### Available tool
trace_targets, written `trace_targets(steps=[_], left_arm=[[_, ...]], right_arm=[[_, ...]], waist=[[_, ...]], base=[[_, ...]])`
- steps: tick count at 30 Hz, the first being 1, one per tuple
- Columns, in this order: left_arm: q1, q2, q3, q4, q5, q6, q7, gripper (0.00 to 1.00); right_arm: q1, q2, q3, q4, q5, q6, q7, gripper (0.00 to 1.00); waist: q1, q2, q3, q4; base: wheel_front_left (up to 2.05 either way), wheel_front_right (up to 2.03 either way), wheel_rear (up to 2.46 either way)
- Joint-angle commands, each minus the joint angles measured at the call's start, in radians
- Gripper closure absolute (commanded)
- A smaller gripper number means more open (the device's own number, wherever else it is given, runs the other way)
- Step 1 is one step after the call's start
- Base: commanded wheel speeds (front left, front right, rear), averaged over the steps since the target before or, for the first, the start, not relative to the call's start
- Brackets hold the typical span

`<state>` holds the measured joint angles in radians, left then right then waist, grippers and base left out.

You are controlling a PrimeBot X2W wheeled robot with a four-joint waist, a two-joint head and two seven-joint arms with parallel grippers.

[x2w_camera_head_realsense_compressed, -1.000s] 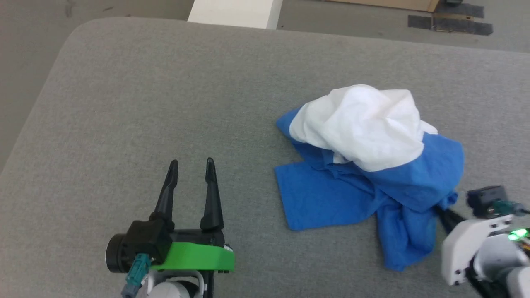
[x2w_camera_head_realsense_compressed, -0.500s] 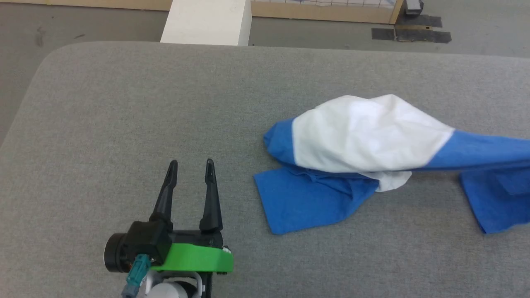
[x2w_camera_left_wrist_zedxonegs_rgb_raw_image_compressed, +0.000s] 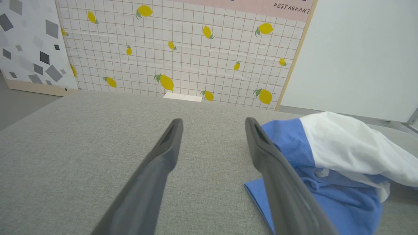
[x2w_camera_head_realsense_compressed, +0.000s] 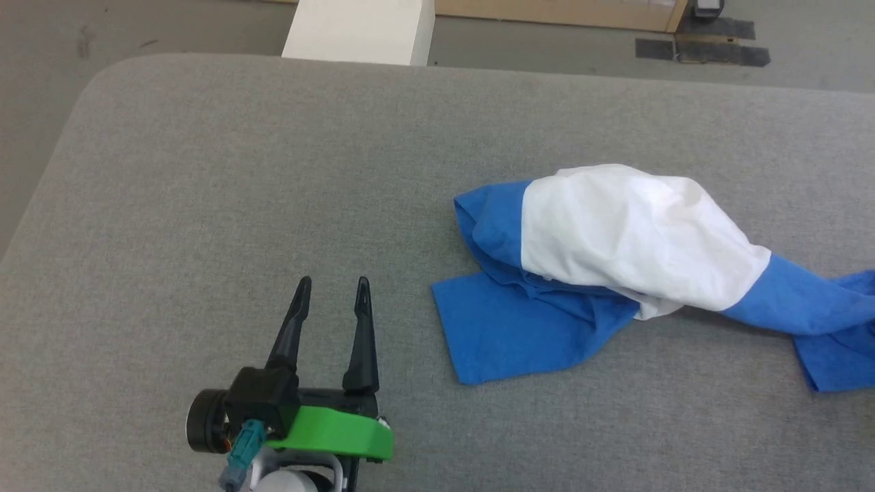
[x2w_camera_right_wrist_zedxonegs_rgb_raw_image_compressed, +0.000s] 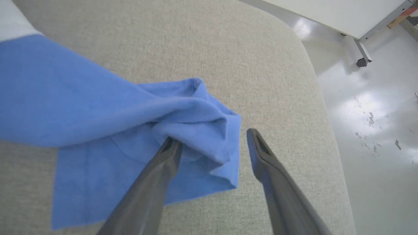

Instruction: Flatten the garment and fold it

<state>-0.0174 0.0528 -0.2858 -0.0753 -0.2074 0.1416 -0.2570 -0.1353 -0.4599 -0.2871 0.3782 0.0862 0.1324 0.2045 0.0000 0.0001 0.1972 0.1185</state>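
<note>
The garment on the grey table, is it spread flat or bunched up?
Bunched up: the garment humps up, blue folds crumpled under its white panel.

one readable word: "restaurant" (x2w_camera_left_wrist_zedxonegs_rgb_raw_image_compressed: 291,6), dark capitals, on pink band (x2w_camera_left_wrist_zedxonegs_rgb_raw_image_compressed: 251,4) topping lemon-pattern wall panel (x2w_camera_left_wrist_zedxonegs_rgb_raw_image_compressed: 183,58), left wrist view. dark marks further left on band cropped, unreadable. nothing else legible.

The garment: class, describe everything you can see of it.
The garment is soft, crumpled cloth, white in the middle, bright blue at the ends. It lies unfolded in a heap on the grey table, one blue flap flat in front. Its right blue end bunches against one finger of the open right claw.
</note>
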Motion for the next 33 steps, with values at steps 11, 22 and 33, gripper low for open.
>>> trace_targets(steps=[11, 22, 33], left_arm=[[0.032, -0.002, 0.027, -0.008, -0.007, -0.011, -0.005, 0.0], [0.054, 0.038, 0.005, -0.004, 0.038, -0.03, 0.012, 0.0], [-0.165, 0.109, -0.208, 0.192, 0.143, -0.212, 0.343, 0.0]], right_arm=[[0.095, 0.169, -0.031, -0.407, 0.139, -0.002, 0.009, 0.0], [0.31, 0.408, -0.047, -0.67, 0.062, -0.002, -0.08, 0.0], [0.274, 0.409, -0.011, -0.674, 0.076, -0.002, -0.082, 0.0]], waist=[[0.0, -0.0001, -0.097, -0.06], [0.0, -0.0001, -0.093, -0.096], [0.0, -0.0001, -0.046, -0.111]], base=[[0.0, 0.0, 0.0], [0.0, 0.0, 0.0], [0.0, 0.0, 0.0]])
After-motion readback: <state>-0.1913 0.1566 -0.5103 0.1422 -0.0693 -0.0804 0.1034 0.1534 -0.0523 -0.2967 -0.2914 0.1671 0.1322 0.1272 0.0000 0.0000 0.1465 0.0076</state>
